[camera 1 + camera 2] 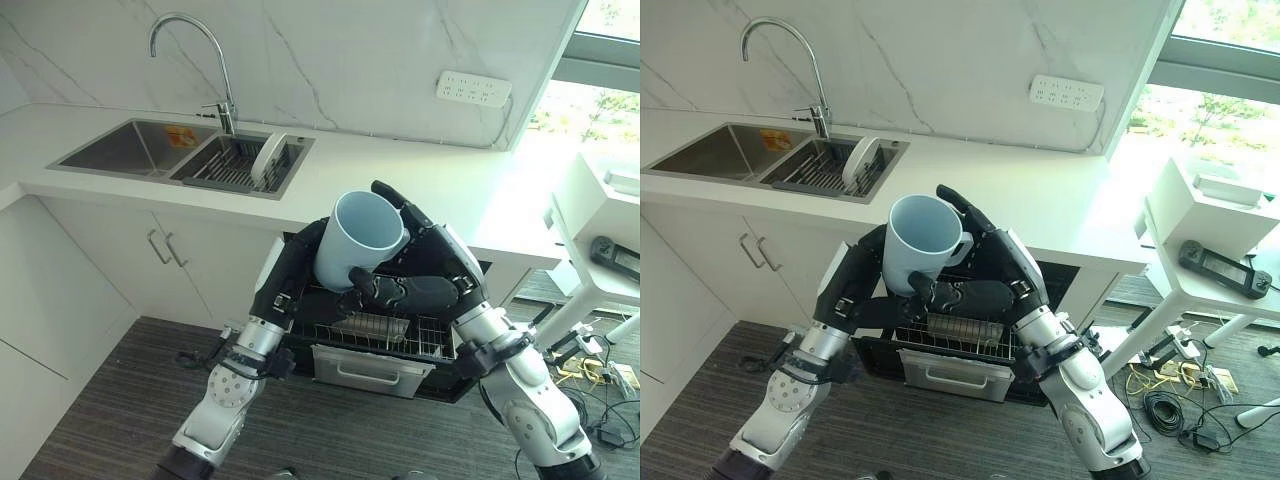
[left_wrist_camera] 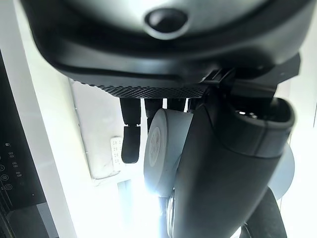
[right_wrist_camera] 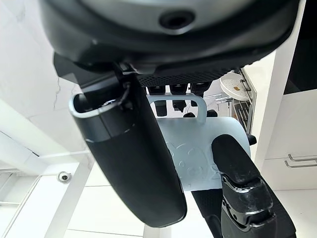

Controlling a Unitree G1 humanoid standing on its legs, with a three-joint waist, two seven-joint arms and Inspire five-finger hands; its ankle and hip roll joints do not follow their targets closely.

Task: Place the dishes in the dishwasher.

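In the left eye view, a pale blue mug (image 1: 360,238) sits mid-frame, tilted, above the open dishwasher rack (image 1: 385,335), likely so it can be lowered in. The left hand has fingers curled round it; the open right hand steadies it. A plate (image 1: 266,160) waits in the sink (image 1: 130,150), upper left.

In the right wrist view, the left hand's fingers (image 3: 237,168) clamp the mug's wall. In the left wrist view, the left hand's fingers (image 2: 130,134) reach past the mug's base.

Marble wall (image 1: 350,50) (white socket strip (image 1: 473,88)) — dark striped floor (image 1: 110,400) below.
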